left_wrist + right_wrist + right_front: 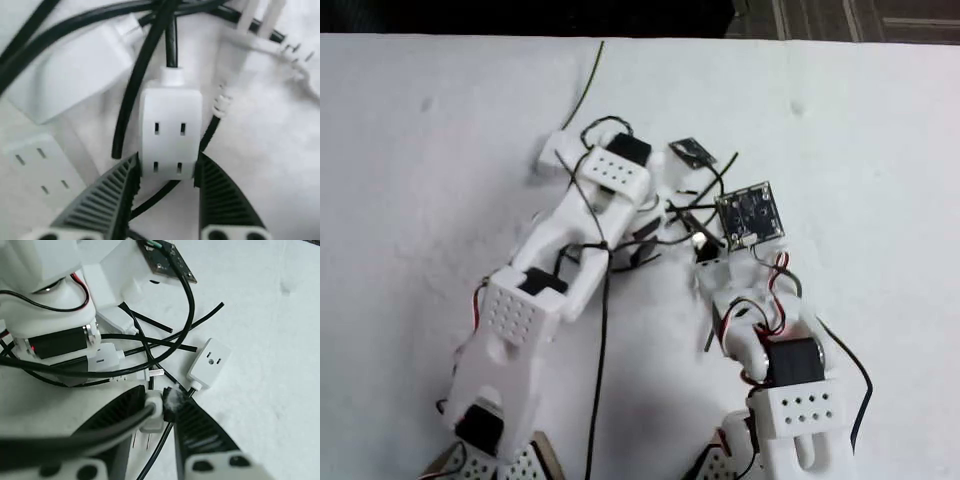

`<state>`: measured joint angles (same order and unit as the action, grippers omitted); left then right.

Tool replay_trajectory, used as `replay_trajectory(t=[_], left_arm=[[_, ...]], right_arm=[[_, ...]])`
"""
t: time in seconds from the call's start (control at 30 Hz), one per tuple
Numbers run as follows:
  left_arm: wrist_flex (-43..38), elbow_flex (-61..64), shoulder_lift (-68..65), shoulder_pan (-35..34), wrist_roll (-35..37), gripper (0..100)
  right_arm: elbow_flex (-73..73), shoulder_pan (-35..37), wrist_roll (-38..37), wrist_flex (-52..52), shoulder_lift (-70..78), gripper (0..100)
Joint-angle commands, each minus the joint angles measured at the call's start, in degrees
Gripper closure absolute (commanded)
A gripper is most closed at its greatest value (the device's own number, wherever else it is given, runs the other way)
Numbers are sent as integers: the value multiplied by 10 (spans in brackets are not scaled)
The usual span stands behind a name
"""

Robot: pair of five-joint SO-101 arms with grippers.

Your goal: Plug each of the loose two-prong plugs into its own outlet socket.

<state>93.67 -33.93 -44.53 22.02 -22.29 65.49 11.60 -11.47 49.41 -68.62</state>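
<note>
In the left wrist view my left gripper (167,167) is shut on the lower end of a white outlet socket (170,125) with two pairs of slots, its black cord running away from it. In the right wrist view my right gripper (157,402) is shut on a white two-prong plug (152,415), prongs pointing down and free. A second white socket (210,362) lies on the table just beyond it. Another loose plug (105,360) lies among the cords near the other arm. In the high view both arms meet over the cable tangle (660,225).
Black cords (165,340) cross between the two grippers. A further socket block (40,170) and a white adapter body (75,70) lie beside the left gripper. The white table (860,130) stretches wide around the arms; its far edge borders a dark floor.
</note>
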Motion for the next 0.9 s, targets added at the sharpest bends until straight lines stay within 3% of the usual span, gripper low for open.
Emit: replay_trajectory(t=[0.0, 0.23, 0.5, 0.6, 0.87], left_arm=[[33, -15, 85, 8, 11, 932], [85, -4, 190, 3, 33, 932], [74, 230, 356, -15, 32, 932], [31, 367, 446, -22, 31, 932], [-184, 743, 640, -26, 31, 889]], right_arm=[[-4, -3, -4, 2, -11, 981], [-4, -3, -4, 2, -11, 981], [-4, -3, -4, 2, -11, 981], [-4, -2, -4, 2, -11, 981], [-4, -1, -3, 2, -10, 981]])
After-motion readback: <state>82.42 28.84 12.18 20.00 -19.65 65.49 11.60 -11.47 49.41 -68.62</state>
